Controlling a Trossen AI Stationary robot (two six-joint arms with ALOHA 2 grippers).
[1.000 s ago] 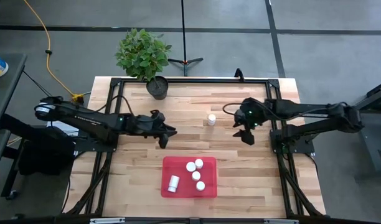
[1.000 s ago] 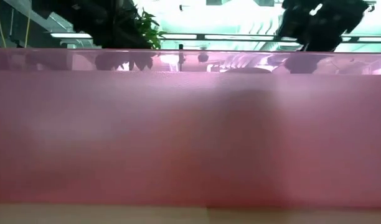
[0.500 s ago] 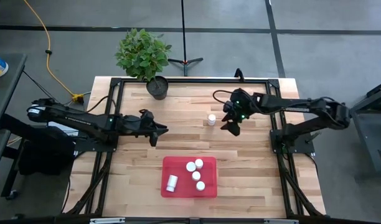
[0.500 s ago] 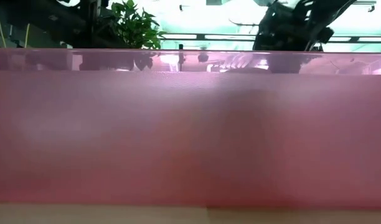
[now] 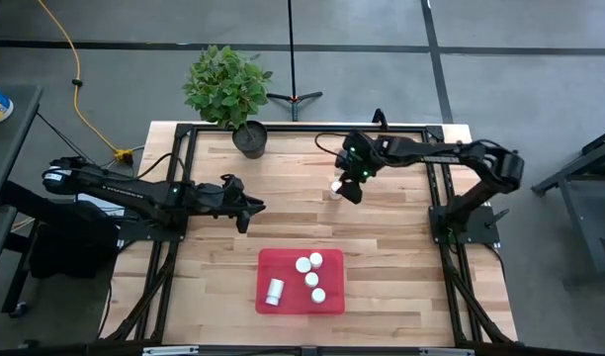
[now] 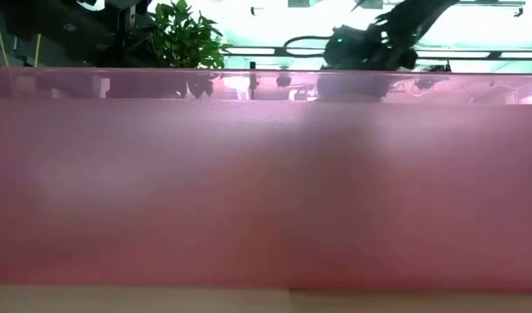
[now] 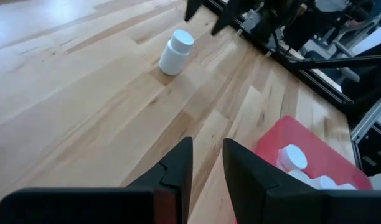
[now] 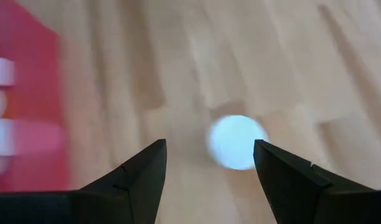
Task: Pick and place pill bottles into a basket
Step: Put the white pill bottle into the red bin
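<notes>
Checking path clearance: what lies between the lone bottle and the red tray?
Only bare wooden tabletop between the lone bottle and red tray, in the high view.

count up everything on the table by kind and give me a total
pill bottles in the red tray: 5 (4 upright, 1 lying down)
pill bottles on the bare wood: 1, under the open right gripper
red trays: 1
potted plants: 1
total: 8 things
</notes>
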